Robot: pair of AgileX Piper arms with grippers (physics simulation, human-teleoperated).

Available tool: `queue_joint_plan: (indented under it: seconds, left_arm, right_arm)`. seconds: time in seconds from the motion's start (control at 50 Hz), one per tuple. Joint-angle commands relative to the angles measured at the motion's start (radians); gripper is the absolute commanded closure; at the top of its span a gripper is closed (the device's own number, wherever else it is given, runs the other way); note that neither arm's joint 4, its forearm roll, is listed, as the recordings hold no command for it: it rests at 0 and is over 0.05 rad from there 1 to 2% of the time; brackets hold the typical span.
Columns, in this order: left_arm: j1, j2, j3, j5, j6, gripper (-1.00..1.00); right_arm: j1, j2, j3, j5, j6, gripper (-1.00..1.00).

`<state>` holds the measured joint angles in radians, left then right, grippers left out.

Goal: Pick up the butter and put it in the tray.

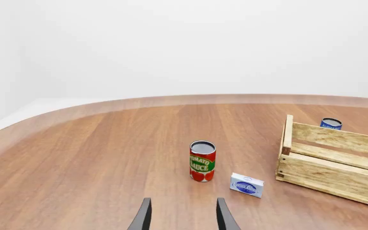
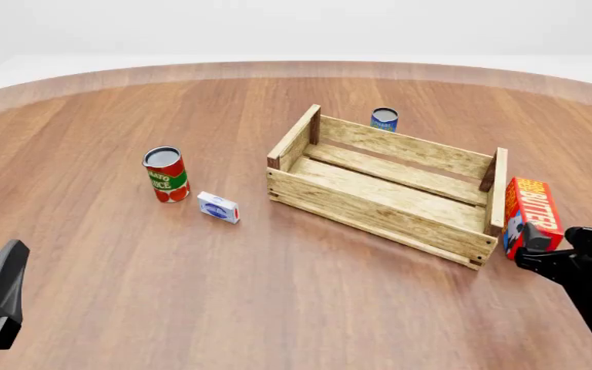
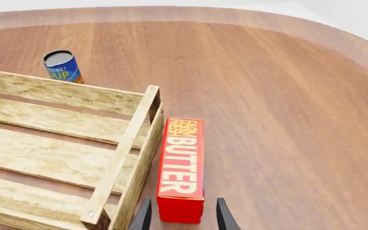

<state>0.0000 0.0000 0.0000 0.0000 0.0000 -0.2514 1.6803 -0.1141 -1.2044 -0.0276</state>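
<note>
Because the butter (image 3: 181, 167) lay on the table just beside the tray (image 3: 134, 143), its end wall could be struck and the carton pushed askew on closing. The right gripper (image 3: 181, 216) was seen open, its fingers straddling the carton's near end, nothing yet clamped.

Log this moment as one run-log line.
stage: approach | right gripper: open, straddling butter end | butter: lying on table beside tray | tray: nothing inside | left gripper: open, idle
</note>
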Motion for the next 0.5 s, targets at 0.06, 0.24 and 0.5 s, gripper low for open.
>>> queue_joint_plan:
  seconds: [0.06,0.24,0.5]
  left_arm:
    - [0.0,0.0,0.0,0.0,0.0,-1.0]
    - [0.0,0.0,0.0,0.0,0.0,-1.0]
    - [0.0,0.0,0.0,0.0,0.0,-1.0]
  right_arm:
    - [0.004,0.044,-0.016,-0.01,0.001,-1.0]
    - [0.013,0.071,-0.036,-0.011,0.001,-1.0]
    - [0.012,0.1,-0.053,-0.014,0.0,-1.0]
